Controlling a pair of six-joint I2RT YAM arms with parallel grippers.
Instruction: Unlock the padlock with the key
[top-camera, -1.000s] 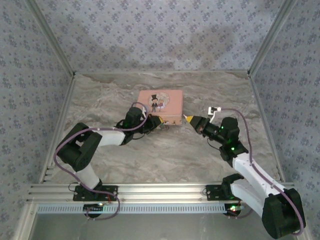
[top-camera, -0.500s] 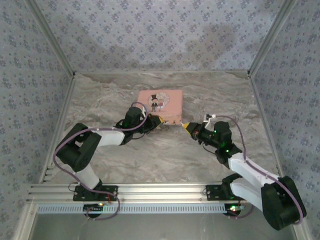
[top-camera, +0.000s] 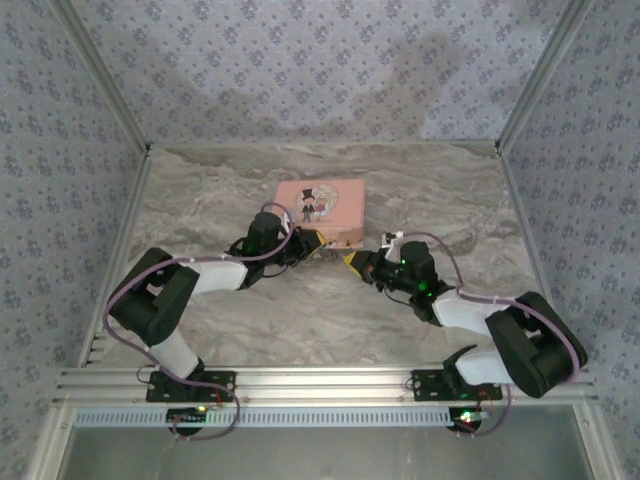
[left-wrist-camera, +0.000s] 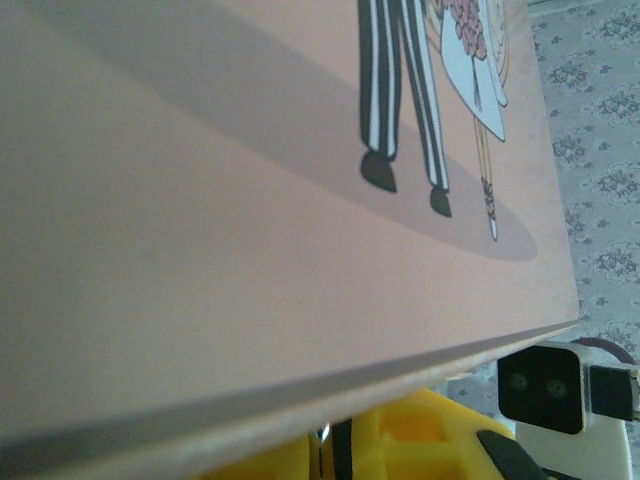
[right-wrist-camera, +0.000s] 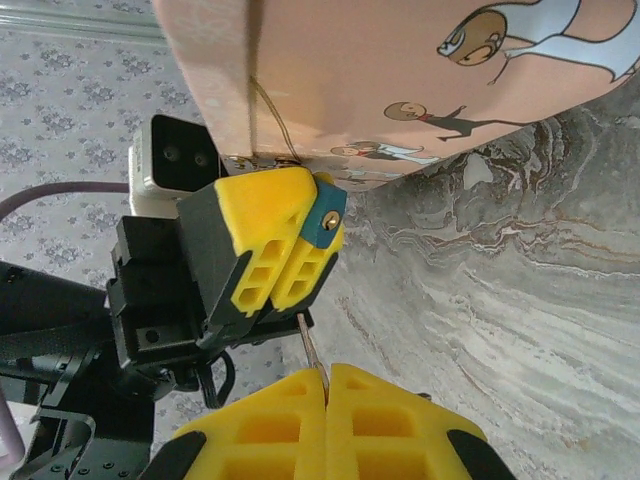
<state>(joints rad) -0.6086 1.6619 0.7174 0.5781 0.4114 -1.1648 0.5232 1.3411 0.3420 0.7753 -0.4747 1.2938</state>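
Observation:
The padlock (right-wrist-camera: 325, 222) is a tiny blue body with a brass keyhole facing out. It is pinched at the tips of my left gripper (right-wrist-camera: 298, 228), whose yellow fingers (left-wrist-camera: 420, 440) sit right under the front edge of the pink tin. In the top view my left gripper (top-camera: 310, 243) rests against the tin's front side. My right gripper (right-wrist-camera: 326, 385) is shut on the key (right-wrist-camera: 308, 345). The thin metal blade sticks out toward the left gripper's fingers, just below and left of the keyhole, and is not in it. From above, my right gripper (top-camera: 352, 260) is a short gap right of the left one.
The pink tin (top-camera: 320, 205) with a cartoon couple lies at the table's middle back, looming over both wrist views (right-wrist-camera: 400, 80). Marbled table (top-camera: 300, 310) stretches free in front of the arms. Patterned walls close in the back and sides.
My right arm has swung left and lower, carrying the key from the tin's right corner to just in front of the padlock. The left arm has stayed still.

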